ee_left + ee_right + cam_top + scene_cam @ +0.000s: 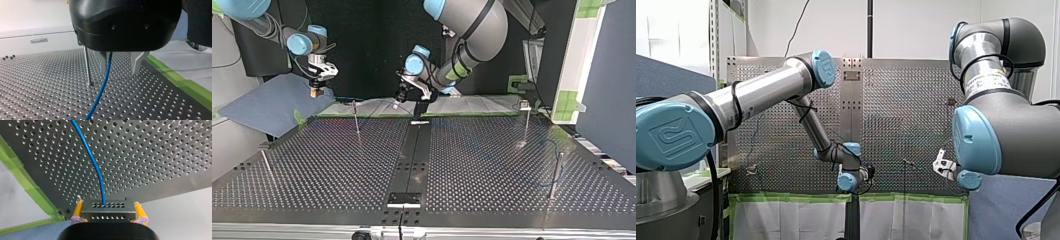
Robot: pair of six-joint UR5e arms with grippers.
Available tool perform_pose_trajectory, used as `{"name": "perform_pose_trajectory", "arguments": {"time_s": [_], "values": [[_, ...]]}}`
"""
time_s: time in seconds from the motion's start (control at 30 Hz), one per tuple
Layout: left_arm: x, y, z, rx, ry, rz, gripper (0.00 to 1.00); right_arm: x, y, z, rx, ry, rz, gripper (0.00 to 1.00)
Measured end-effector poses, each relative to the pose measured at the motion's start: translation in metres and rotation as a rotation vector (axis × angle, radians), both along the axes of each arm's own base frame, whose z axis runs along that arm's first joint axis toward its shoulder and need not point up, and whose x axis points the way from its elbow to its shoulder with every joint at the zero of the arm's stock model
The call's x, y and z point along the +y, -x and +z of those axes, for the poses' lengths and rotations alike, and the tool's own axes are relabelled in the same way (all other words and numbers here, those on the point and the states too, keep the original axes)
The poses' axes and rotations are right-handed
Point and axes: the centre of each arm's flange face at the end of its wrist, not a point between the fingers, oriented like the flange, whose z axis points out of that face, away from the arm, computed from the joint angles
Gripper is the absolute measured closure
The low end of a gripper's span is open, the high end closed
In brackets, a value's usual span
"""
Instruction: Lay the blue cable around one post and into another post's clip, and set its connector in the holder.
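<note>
The robot's left claw (119,72), black with two bare metal fingers, stands open low over the bench. The thin blue cable (103,80) runs down between its fingers, close against one and free of the other. A slim upright metal post (87,67) stands just beside that finger. The right claw (108,203), with yellow pads, is clamped on the grey perforated metal connector block (108,213), from which the cable leads away over the bench.

The step in hand looks to be leading the cable round that post. To do it well, the left claw would best serve as a loose guide, letting the cable slide. It should pass low near the post's foot without knocking so thin a rod. The right claw should hold firm and give slack as needed, so that the cable neither tightens nor rides up off the post.

The perforated grey metal bench (492,170) has a dark strip (412,160) down its middle. A small pale bracket (403,199), perhaps the holder, sits at the top view's six o'clock. A second post (526,125) stands at three o'clock. Green tape (180,82) edges the bench, with white sheeting (190,57) beyond. A blue-grey board (267,105) lies at nine o'clock, and a white wall (916,25) closes the room.
</note>
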Motion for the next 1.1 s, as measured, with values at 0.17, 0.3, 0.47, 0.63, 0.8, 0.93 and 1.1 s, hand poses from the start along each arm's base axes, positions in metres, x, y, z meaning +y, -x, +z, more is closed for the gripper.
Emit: {"name": "perform_pose_trajectory", "arguments": {"time_s": [0.17, 0.3, 0.47, 0.63, 0.8, 0.93, 1.1], "values": [[0.000, 0.000, 0.000, -0.001, 0.001, -0.001, 0.53, 0.000, 0.001, 0.000, 0.001, 0.000, -0.002, 1.00], [0.000, 0.000, 0.000, -0.002, 0.003, -0.001, 0.53, 0.000, 0.002, 0.000, 0.001, 0.000, -0.003, 1.00], [-0.003, 0.001, 0.001, -0.003, 0.004, -0.006, 0.53, 0.000, 0.002, 0.000, 0.003, 0.000, -0.003, 1.00], [-0.007, 0.006, 0.001, -0.003, 0.006, -0.023, 0.67, 0.000, 0.001, 0.000, 0.006, -0.001, -0.001, 1.00], [-0.011, 0.007, 0.002, -0.001, 0.012, -0.040, 0.79, 0.000, 0.000, 0.000, 0.007, -0.001, 0.000, 1.00], [-0.012, 0.007, 0.003, -0.002, 0.014, -0.045, 0.83, 0.001, 0.000, 0.000, 0.007, -0.001, 0.001, 1.00], [-0.012, 0.007, 0.003, -0.002, 0.015, -0.048, 0.95, 0.000, 0.000, -0.001, 0.008, -0.001, 0.001, 1.00]]}}
